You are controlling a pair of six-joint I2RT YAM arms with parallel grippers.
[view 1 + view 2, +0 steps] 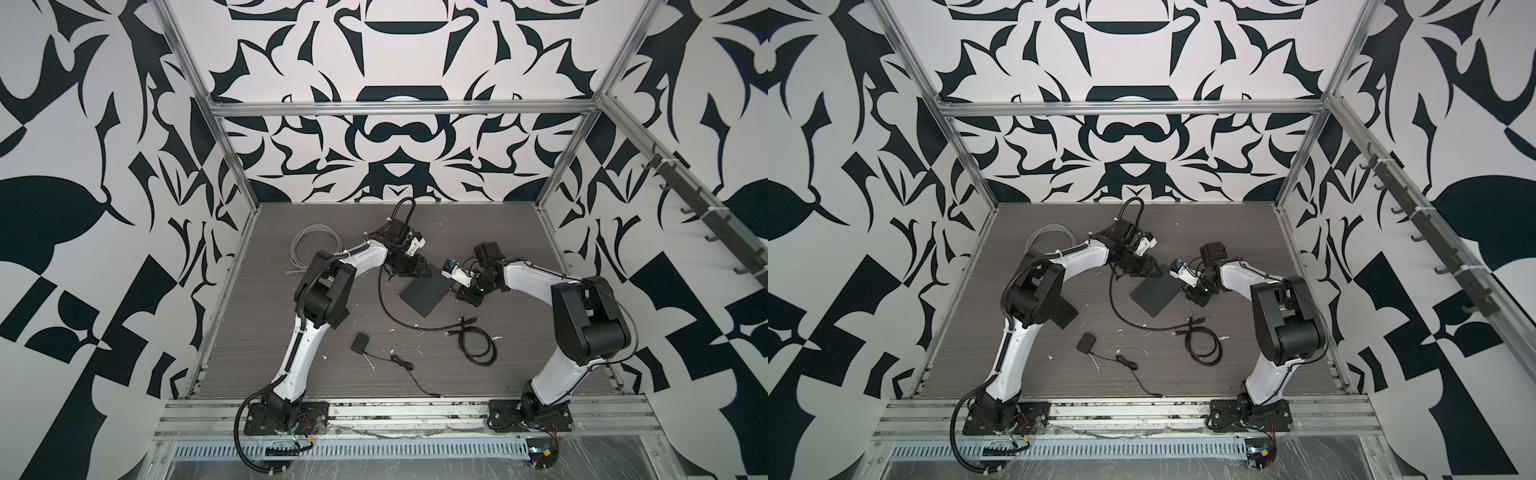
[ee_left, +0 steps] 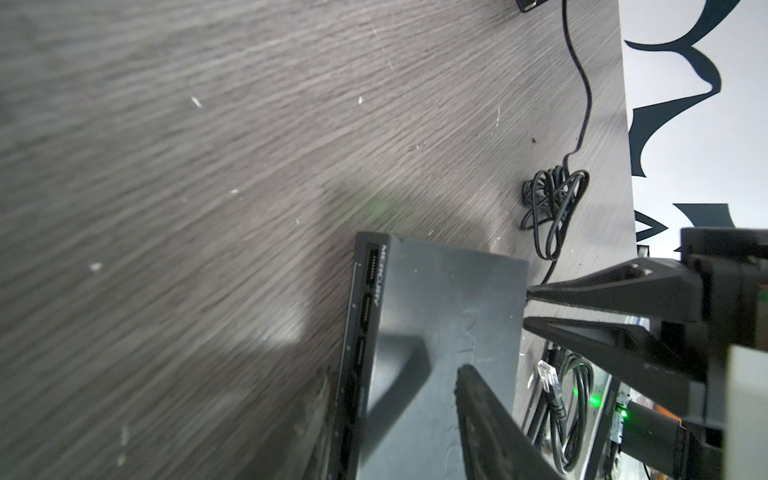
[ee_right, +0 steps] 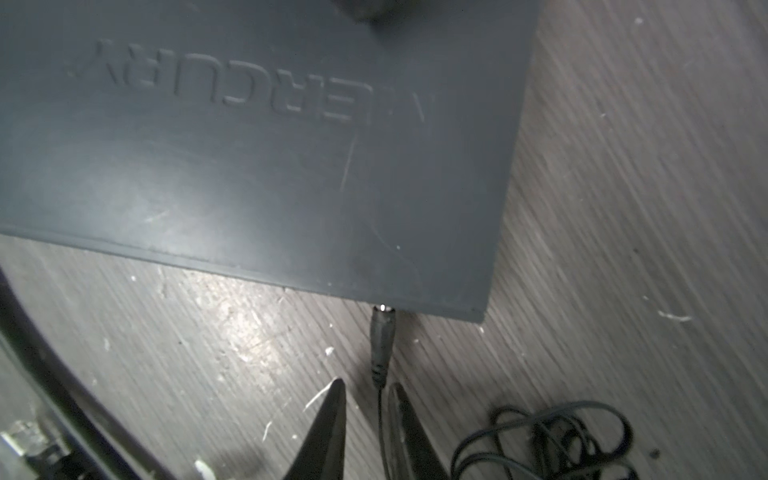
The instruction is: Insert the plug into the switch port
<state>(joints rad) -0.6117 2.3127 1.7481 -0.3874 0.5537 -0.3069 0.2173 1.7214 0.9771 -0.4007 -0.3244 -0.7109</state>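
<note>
The switch (image 1: 422, 297) (image 1: 1152, 297) is a flat black box lying mid-table. In the right wrist view the black barrel plug (image 3: 381, 340) lies on the table, its silver tip against the switch (image 3: 249, 166) back edge near a corner. My right gripper (image 3: 368, 386) (image 1: 451, 292) sits just behind the plug, open a little, with the thin cord running between its fingers. My left gripper (image 1: 419, 270) (image 2: 390, 390) is open over the switch (image 2: 436, 299), one of its fingers (image 2: 478, 399) above the top face. The plug is hidden in both top views.
A black ethernet cable coil (image 1: 478, 345) (image 2: 573, 399) lies front right of the switch. A small black adapter (image 1: 360, 344) with thin cord sits toward the front. A grey cable coil (image 1: 313, 245) lies back left. A tangled thin cord bundle (image 3: 561, 436) (image 2: 552, 208) lies beside my right gripper.
</note>
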